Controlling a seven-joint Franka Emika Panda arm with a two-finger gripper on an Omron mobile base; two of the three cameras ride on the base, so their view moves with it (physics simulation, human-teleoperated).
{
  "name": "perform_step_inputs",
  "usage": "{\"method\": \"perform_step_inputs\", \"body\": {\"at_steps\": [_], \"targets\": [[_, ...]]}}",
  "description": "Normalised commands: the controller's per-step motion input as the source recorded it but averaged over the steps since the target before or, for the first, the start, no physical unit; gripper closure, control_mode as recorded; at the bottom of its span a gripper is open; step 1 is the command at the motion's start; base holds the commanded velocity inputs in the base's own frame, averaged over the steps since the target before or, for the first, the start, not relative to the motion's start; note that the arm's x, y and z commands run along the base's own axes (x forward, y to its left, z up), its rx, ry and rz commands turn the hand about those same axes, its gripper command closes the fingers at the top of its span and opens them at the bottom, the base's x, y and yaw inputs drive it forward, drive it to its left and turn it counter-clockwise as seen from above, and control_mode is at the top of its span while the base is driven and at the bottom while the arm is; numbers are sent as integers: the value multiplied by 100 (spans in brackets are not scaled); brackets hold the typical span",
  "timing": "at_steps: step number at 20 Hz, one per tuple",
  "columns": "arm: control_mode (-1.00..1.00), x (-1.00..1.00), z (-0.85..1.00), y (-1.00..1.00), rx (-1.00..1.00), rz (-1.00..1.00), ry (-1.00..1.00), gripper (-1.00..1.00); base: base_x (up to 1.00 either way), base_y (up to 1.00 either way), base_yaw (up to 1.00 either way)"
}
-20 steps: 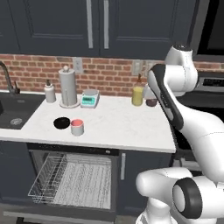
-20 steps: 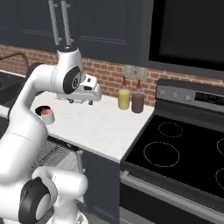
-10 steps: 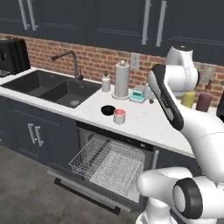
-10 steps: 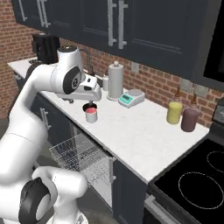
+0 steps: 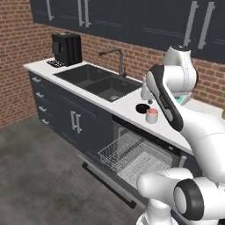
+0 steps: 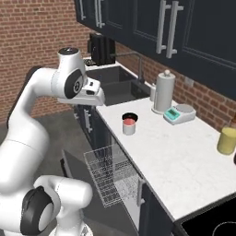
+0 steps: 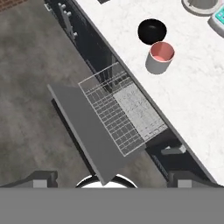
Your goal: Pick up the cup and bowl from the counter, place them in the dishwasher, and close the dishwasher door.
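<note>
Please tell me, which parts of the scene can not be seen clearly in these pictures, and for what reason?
- Gripper: in the right base view the hand's housing covers the fingers.
- Bowl: in the right base view the cup stands before it and hides its near side.
- Dishwasher: in the left base view the robot's body covers the right part of the rack.
- Scale: cut by the hand view's right edge.

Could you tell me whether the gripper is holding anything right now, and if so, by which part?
Nothing is held: the cup and bowl both sit on the counter.

Even, bright rendered light; soft shadows; slightly blurry.
</note>
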Motion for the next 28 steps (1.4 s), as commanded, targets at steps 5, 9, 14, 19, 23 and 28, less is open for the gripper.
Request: {"method": "perform_step_inputs", "body": {"at_steps": [5, 9, 14, 19, 23, 28], "targets": [[100, 0, 0, 0, 0, 0, 0, -100, 31, -26, 39], [100, 0, 0, 0, 0, 0, 0, -100, 10, -31, 30], [100, 0, 0, 0, 0, 0, 0, -100, 0, -27, 12], [100, 0, 0, 0, 0, 0, 0, -100, 0, -30, 2], [-100, 0, -3, -23, 3, 0, 0, -100, 0, -21, 0], [-100, 3, -8, -61, 6, 0, 0, -100, 0, 0, 0]]}}
